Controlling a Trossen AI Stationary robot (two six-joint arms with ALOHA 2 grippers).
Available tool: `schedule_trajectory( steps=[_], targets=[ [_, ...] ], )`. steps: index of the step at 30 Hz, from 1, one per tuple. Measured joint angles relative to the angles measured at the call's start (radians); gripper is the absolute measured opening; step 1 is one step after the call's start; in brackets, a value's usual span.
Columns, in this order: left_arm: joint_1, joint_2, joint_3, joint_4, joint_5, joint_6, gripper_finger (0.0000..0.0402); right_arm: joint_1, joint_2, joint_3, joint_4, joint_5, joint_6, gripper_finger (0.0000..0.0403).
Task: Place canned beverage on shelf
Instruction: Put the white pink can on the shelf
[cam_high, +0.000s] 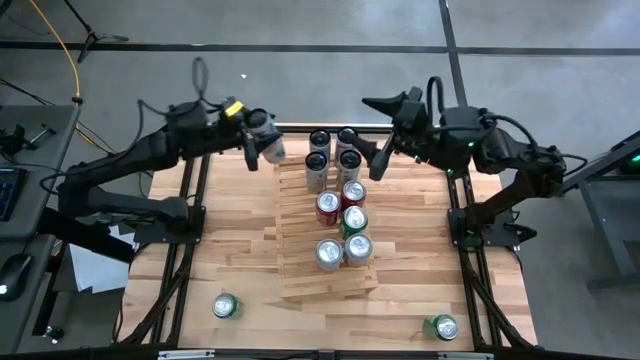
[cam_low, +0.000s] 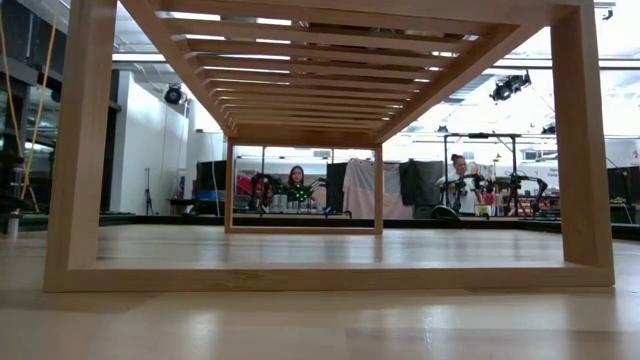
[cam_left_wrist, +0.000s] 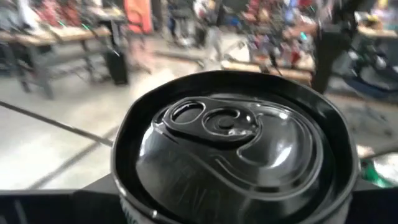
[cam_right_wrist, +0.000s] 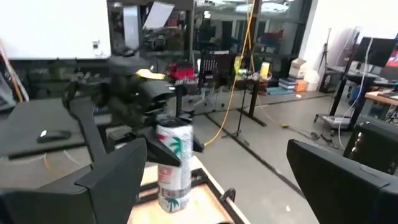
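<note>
At shelf (cam_high: 300, 275) far edge | left gripper (cam_high: 262, 140) holds can (cam_high: 268, 143) | right gripper (cam_high: 385, 150) spread

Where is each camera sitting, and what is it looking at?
High view: above the table, looking straight down on the shelf, its cans and both arms; the left gripper holds a can.
Low view: at tabletop height, looking level under the shelf into the room; no arm shows.
Left wrist view: on the left arm, looking at the black can top it grips.
Right wrist view: on the right arm, past its own open fingers, toward the left arm.
Shared: the high and right wrist views both show the held can.
</note>
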Motion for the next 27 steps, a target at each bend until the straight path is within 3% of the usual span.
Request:
schedule_trajectory(
  steps=[4, 10, 22, 27],
  targets=[
    [0.042, 0.049, -0.003, -0.007, 0.103, 0.032, 0.0231, 0.004, 0.004, -0.001, -0.049, 0.0, 0.034, 0.0374],
    [0.056, 0.124, -0.009, -0.022, 0.109, 0.116, 0.0239, 0.004, 0.002, -0.001, -0.057, 0.0, 0.044, 0.0374],
    [0.056, 0.153, -0.272, 0.338, 0.136, -0.015, 0.0236, 0.004, 0.002, -0.001, -0.065, 0.0, 0.044, 0.0374],
    [0.052, 0.155, -0.297, 0.363, 0.162, -0.002, 0.0236, 0.004, 0.002, -0.001, -0.066, 0.0, 0.044, 0.0374]
  ],
)
